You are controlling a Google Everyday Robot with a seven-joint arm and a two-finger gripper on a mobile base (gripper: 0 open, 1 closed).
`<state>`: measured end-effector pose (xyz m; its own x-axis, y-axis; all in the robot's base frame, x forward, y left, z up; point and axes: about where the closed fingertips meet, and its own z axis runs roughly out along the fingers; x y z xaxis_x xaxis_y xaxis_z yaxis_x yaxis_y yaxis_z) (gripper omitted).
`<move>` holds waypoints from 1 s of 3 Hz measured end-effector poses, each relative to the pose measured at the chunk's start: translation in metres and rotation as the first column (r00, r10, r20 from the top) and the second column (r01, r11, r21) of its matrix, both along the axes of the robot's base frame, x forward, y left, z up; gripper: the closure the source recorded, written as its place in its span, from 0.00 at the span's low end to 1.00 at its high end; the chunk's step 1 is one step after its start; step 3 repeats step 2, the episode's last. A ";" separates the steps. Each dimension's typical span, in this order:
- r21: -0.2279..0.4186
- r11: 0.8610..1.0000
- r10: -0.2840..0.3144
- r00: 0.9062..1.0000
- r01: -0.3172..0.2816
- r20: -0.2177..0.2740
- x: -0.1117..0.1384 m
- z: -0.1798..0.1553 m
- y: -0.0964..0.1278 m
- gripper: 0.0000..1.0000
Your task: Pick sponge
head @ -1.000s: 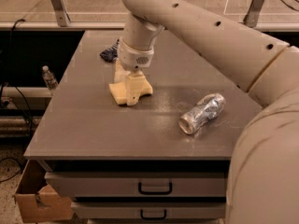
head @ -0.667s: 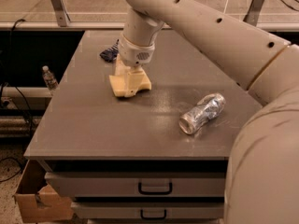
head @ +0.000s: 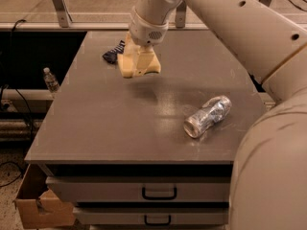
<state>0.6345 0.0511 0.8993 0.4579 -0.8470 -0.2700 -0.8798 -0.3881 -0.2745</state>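
Observation:
The pale yellow sponge (head: 138,66) hangs above the far left part of the grey table (head: 110,128), with its shadow on the tabletop below it. My gripper (head: 140,55) comes down from above on the cream arm and is shut on the sponge's top. The sponge is off the table surface. The top of the sponge is hidden by the gripper.
A small dark blue wrapper (head: 113,53) lies just left of and behind the sponge. A crushed silvery can (head: 207,116) lies at the right middle of the table. A plastic bottle (head: 49,79) stands off the left edge. A cardboard box (head: 41,210) sits on the floor. Drawers (head: 159,193) are below the front edge.
The gripper has lifted the sponge off the table and carried it up and towards the far side. The can and the wrapper have not moved.

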 end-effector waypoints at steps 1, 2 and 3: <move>0.021 1.000 0.018 1.000 -0.018 0.003 0.005 0.008 0.000 1.00; 0.039 0.998 0.046 0.998 -0.045 -0.033 0.003 0.000 0.004 1.00; 0.039 0.998 0.046 0.998 -0.045 -0.033 0.003 0.000 0.004 1.00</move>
